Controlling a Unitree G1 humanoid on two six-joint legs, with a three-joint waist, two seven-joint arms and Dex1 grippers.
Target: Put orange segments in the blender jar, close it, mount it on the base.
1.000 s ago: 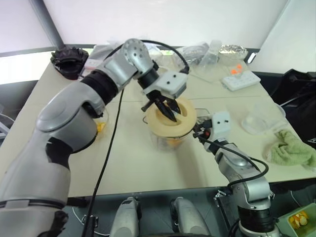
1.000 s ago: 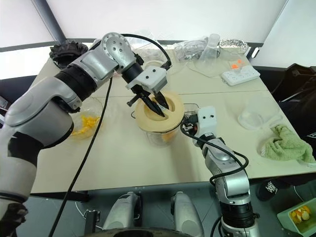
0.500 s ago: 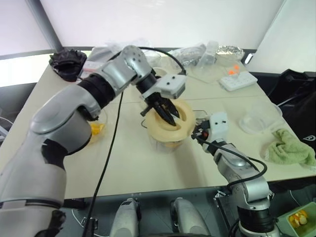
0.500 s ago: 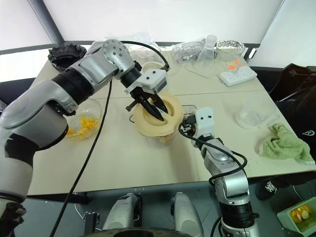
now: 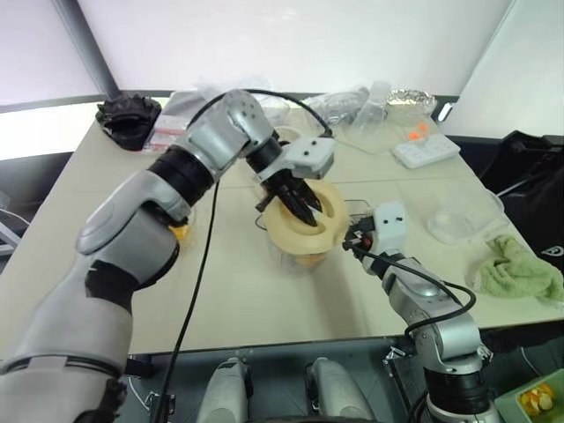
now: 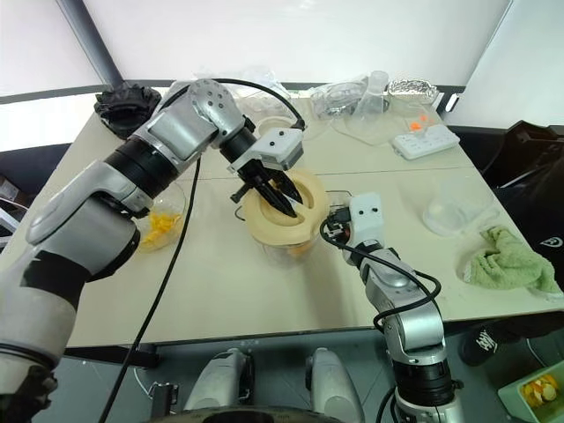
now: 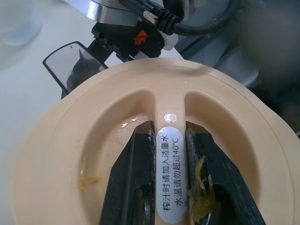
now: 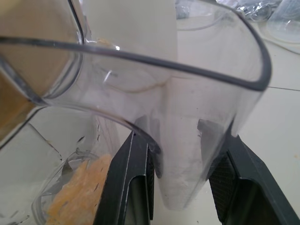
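lid (image 5: 306, 218) pinched atop blender jar (image 6: 284, 249), mid-table

Table (image 5: 264, 291) bears blender jar (image 5: 300, 251), power strip (image 5: 426, 148), perhaps cloth (image 5: 520, 269)

Beige table (image 5: 264, 300), white walls, perhaps a bright window behind.

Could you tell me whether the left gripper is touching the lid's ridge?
Touching: in the left wrist view, the left gripper's fingers clamp the lid's ridge.
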